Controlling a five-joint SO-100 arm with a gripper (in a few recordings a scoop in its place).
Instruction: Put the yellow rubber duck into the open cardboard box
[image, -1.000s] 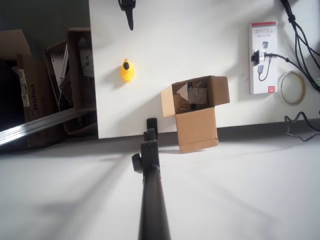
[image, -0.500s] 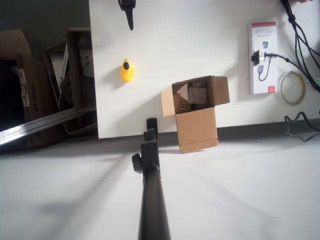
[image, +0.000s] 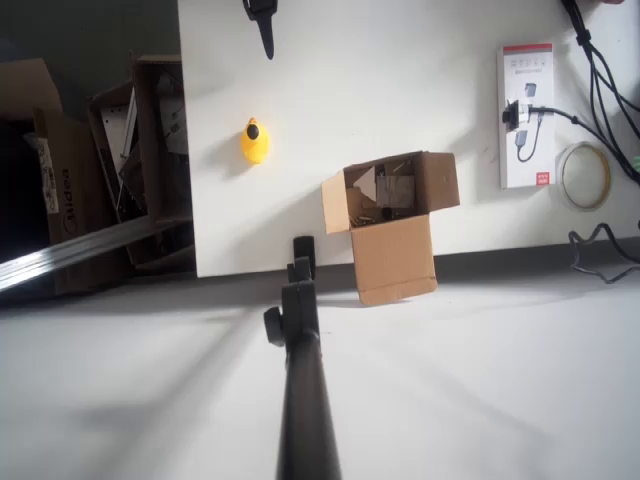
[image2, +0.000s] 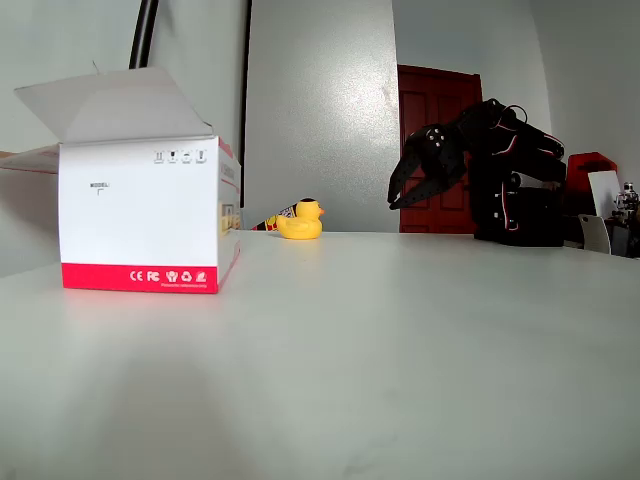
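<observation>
The yellow rubber duck (image: 254, 141) sits on the white table (image: 330, 90), left of the open cardboard box (image: 390, 212), which stands near the table's lower edge with its flaps spread. My black gripper (image: 266, 32) pokes in from the top edge, well above the duck and clear of it. In the fixed view the duck (image2: 300, 220) rests far back on the table, and my gripper (image2: 406, 192) hangs to its right, above the surface, jaws shut with nothing between them.
A white retail package with a red stripe (image: 527, 115) lies at the right, near a tape roll (image: 584, 175) and cables (image: 600, 70). It looms close at the left (image2: 140, 200) in the fixed view. Brown cartons (image: 100, 160) stand off the table's left edge. A black pole (image: 300, 380) crosses the foreground.
My gripper's tip has shifted slightly to the right at the top of the overhead view. The duck and the box have not moved.
</observation>
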